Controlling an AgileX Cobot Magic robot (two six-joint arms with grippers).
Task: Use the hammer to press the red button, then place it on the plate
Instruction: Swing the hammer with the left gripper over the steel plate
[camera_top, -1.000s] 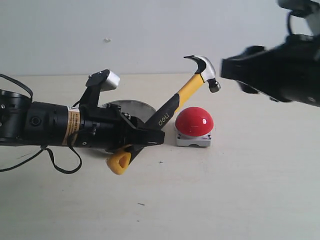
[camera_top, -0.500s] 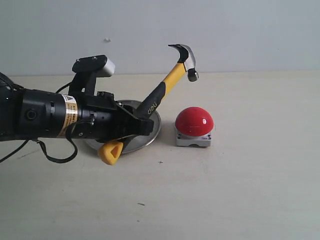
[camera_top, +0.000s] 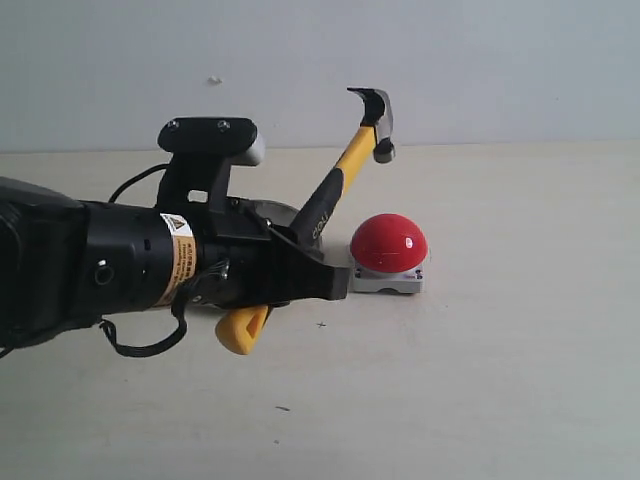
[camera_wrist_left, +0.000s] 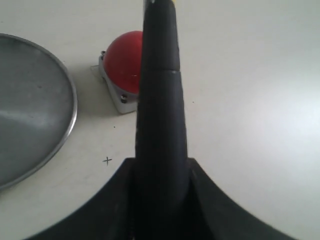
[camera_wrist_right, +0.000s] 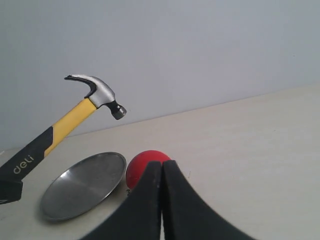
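My left gripper (camera_top: 300, 275) is shut on the black part of the hammer (camera_top: 340, 180) handle, and the shaft slants up to the right. Its silver metal head (camera_top: 374, 118) hangs in the air above and slightly left of the red button (camera_top: 389, 243), not touching it. The yellow looped end (camera_top: 242, 328) pokes out below the gripper. In the left wrist view the black handle (camera_wrist_left: 159, 100) runs over the red button (camera_wrist_left: 122, 60), with the plate (camera_wrist_left: 30, 110) beside it. My right gripper (camera_wrist_right: 162, 164) is shut and empty; it is out of the exterior view.
The silver plate (camera_top: 283, 212) lies on the table behind my left arm, mostly hidden by it, just left of the button. The right wrist view shows the plate (camera_wrist_right: 82, 185), the button (camera_wrist_right: 140, 167) and the raised hammer (camera_wrist_right: 75, 117) against a plain wall.
The right arm has left the exterior view. My left arm turned and rose slightly, swinging the hammer a little left, the head staying raised.
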